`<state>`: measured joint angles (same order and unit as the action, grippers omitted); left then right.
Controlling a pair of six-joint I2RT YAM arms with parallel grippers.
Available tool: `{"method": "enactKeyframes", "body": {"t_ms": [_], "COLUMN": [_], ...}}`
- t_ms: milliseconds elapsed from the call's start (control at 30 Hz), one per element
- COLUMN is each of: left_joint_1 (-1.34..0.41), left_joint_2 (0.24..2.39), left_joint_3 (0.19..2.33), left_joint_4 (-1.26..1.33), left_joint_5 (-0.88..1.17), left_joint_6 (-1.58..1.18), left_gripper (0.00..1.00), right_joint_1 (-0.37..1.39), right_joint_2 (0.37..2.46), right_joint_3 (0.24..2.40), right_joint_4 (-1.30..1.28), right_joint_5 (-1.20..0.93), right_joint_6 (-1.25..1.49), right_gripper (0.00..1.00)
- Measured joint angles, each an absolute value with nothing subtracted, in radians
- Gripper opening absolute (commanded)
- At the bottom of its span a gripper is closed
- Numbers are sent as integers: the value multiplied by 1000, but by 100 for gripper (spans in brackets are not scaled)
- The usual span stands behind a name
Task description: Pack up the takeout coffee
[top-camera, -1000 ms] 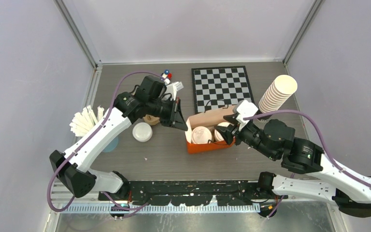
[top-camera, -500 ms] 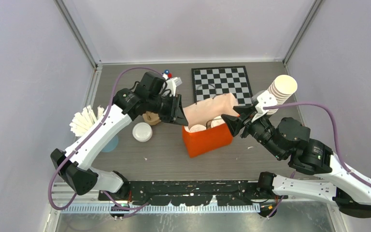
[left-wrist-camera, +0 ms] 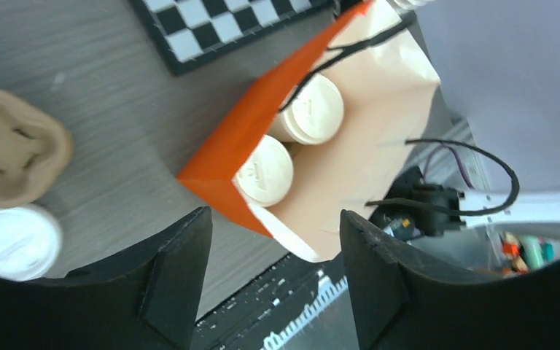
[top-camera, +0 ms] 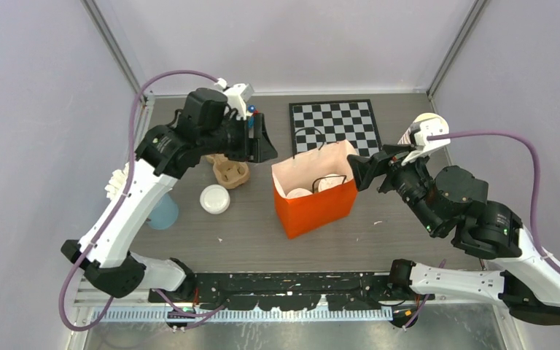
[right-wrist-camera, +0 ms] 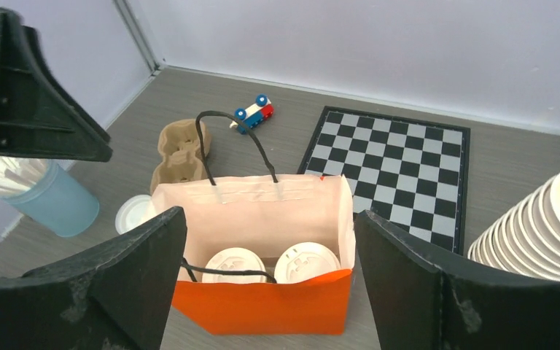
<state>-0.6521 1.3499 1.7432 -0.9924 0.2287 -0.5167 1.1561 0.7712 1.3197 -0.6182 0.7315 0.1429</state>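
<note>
Grey wood-grain table [top-camera: 248, 233] seen from above, with an orange paper bag [top-camera: 317, 208] standing upright at the centre. Inside it, the takeout coffee [right-wrist-camera: 233, 264] sits beside a second lidded cup [right-wrist-camera: 306, 262]. Left gripper [top-camera: 260, 142], to the upper left of the bag, has its jaws partly spread and grips nothing. Right gripper [top-camera: 368, 169], just right of the bag, has its jaws wide apart, also empty

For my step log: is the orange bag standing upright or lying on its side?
Upright. The orange bag stands on its base, mouth open upward, with two lidded cups visible inside.
</note>
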Motion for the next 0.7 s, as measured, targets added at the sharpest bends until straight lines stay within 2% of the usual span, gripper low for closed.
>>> {"method": "enactKeyframes", "body": {"t_ms": [33,100,233,433,567,700], "left_joint_1": [-652,-652,-652,-614,-583,-569], "left_joint_2": [1339,1314,1251,1219,1213,1158], "left_joint_3": [1753,1767,1794,1869,1876,1768], "left_joint_4": [-1003,-1024,-1107,-1323,-1449,-1505], "left_joint_5": [194,115,-92,-410,-533,-574], "left_joint_6": [-512,-493,-473,-460,-467,-490], "left_gripper": [96,100,100,100,89,77], "right_joint_1": [1156,1156,1156,1156,1156,1156], "right_joint_2": [781,798,831,799,749,711], "right_joint_3": [1348,1386,1442,1404,1364,1356], "right_joint_4": [-646,-692,-793,-865,-889,-906], "right_joint_5": [744,757,765,740,710,677], "right_joint_6": [167,201,285,385,429,440], "right_gripper": [90,90,91,89,86,86]}}
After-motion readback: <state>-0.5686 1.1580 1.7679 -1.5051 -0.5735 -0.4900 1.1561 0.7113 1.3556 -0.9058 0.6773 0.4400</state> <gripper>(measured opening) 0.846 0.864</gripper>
